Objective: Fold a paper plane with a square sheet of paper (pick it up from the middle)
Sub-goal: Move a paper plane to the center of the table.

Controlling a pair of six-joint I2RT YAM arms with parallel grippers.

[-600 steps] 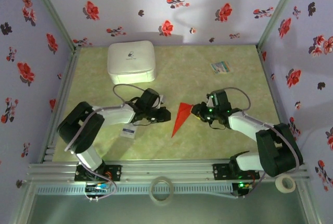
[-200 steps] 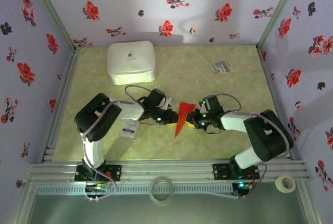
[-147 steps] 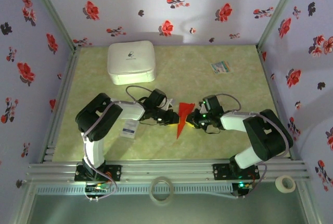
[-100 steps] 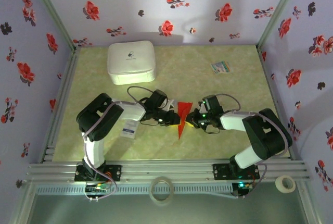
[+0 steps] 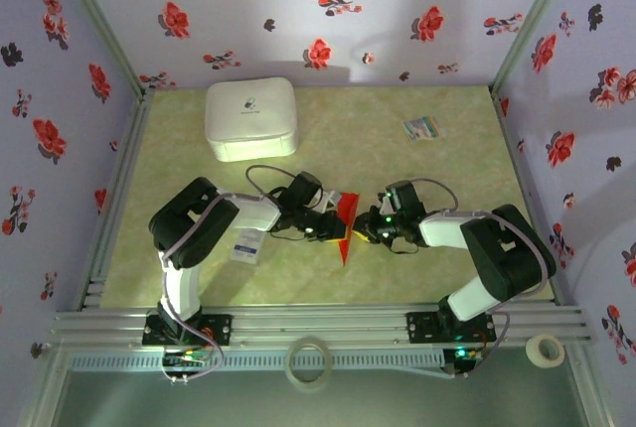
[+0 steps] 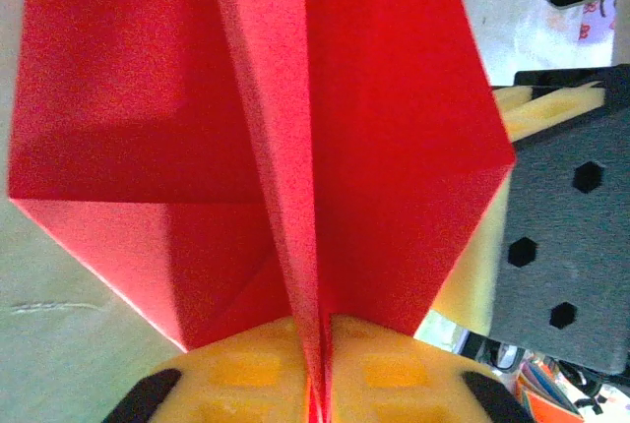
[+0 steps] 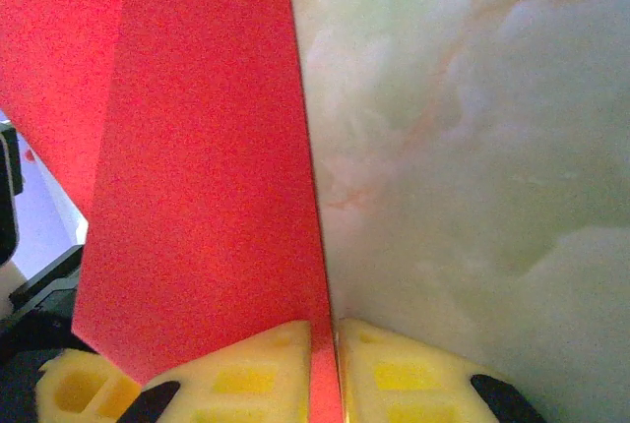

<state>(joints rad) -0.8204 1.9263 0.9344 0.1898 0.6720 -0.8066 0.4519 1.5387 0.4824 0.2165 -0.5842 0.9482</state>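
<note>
While both arms meet at mid-table, you have the left gripper [image 5: 326,224] clamped on the paper plane [image 5: 344,226] from its left. The dart lies directly between the two tools, its long axis running far to near with the tip toward the bases. Neither arm is nearer, since both touch it. Your left wrist view shows yellow pads [image 6: 246,374] pinching the raised centre crease, which the overhead view cannot resolve. The right gripper [image 5: 369,232] nips one straight edge, pads [image 7: 251,369] closed.

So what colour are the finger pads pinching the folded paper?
Yellow. The pads clamping the red paper plane show best in the left wrist view.
</note>
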